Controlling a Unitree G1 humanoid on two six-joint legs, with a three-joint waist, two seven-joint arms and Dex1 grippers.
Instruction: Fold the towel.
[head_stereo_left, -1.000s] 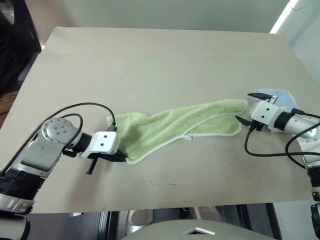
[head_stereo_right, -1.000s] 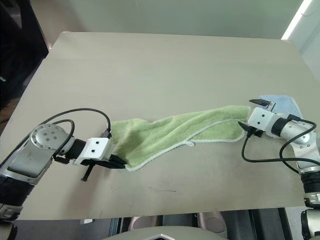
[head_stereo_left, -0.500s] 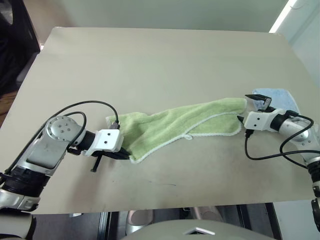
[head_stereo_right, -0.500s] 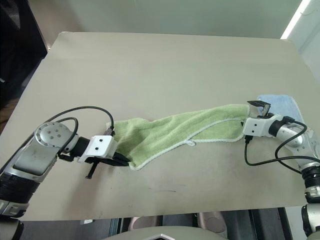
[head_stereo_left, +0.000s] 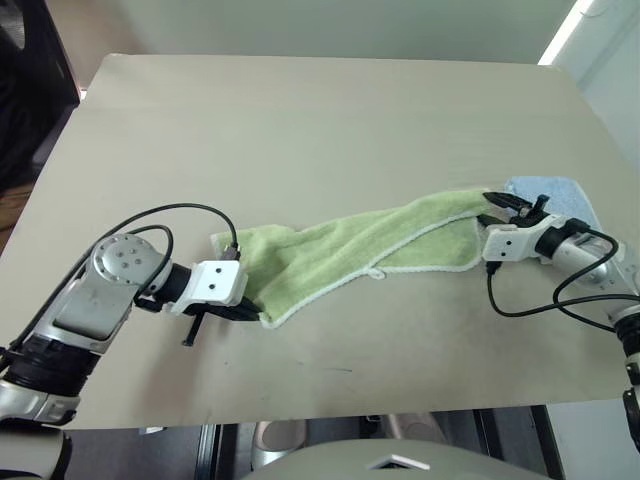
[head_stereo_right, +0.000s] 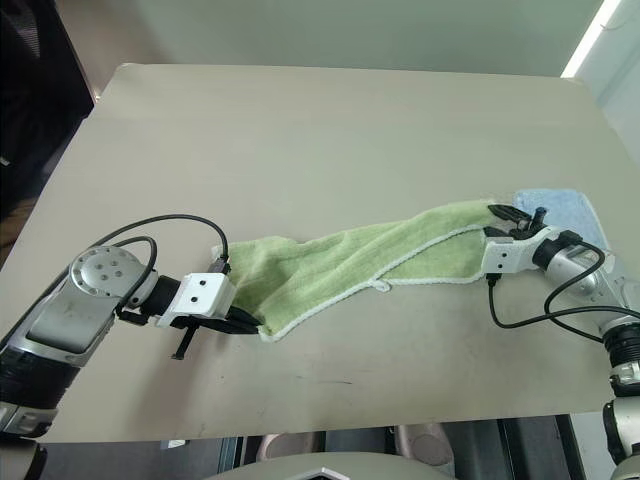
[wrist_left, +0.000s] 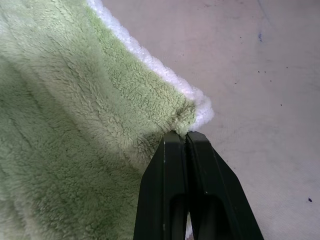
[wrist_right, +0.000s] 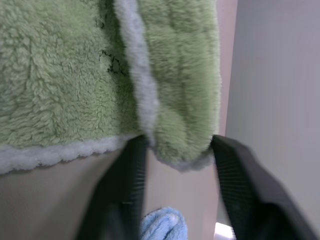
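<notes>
Beige and matte, the wide tabletop (head_stereo_left: 300, 120) is crossed by the light green terry towel with its white stitched edge (head_stereo_left: 350, 252), stretched in a loose band between the two arms. A small pale blue cloth (head_stereo_left: 555, 192) is seen just beyond its right end. The left gripper (wrist_left: 186, 137) is clenched on the near left corner. The right gripper (wrist_right: 177, 150), spread wide a second ago, has been rolled and brought partly together around the far right corner, though a firm pinch cannot be confirmed. With both ends caught, the fold could be begun.
</notes>
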